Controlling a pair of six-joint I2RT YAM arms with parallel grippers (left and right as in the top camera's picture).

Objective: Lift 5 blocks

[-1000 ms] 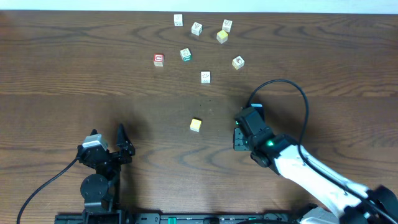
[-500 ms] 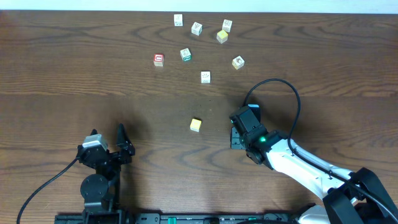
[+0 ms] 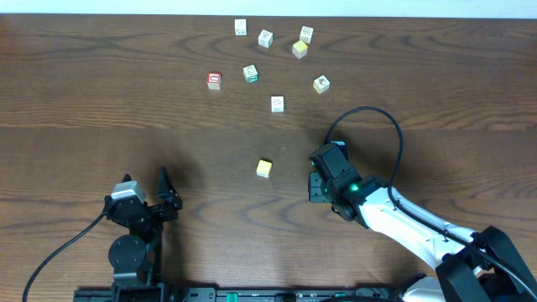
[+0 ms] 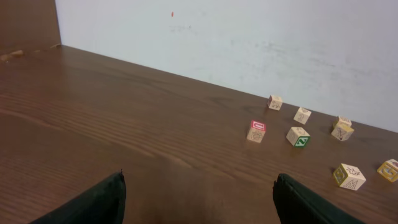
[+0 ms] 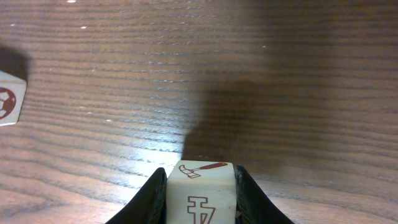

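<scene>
My right claw (image 5: pixel 200 182) is pinched on the hammer block (image 5: pixel 200 194), one finger flat against each side, so the jaws stand only as wide as the cube. The block's whitish face points toward my wrist camera. A dark shadow lies on the wood just ahead of it, but I cannot tell whether it is clear of the table (image 3: pixel 84 84). My left claw (image 4: pixel 199 205) is spread wide near the front edge of the table, holding nothing and touching nothing.

The held face carries a red-brown drawing of a hammer, and under it a figure that looks like a 4, cut off by the bottom of the frame. At the left edge of my right wrist view sits the ball block (image 5: pixel 9 102), with part of a red-brown football on its face. The marks on the farther cubes are too small to read.

From above, the yellow block (image 3: pixel 264 169) lies alone just to the left of my right claw, apart from it. The red block (image 3: pixel 214 80) sits well beyond it, with the green block (image 3: pixel 250 74) near its right side.

Since a second ago my right claw has slid a little left and toward the front edge. My left claw and the loose cubes are where they were.
</scene>
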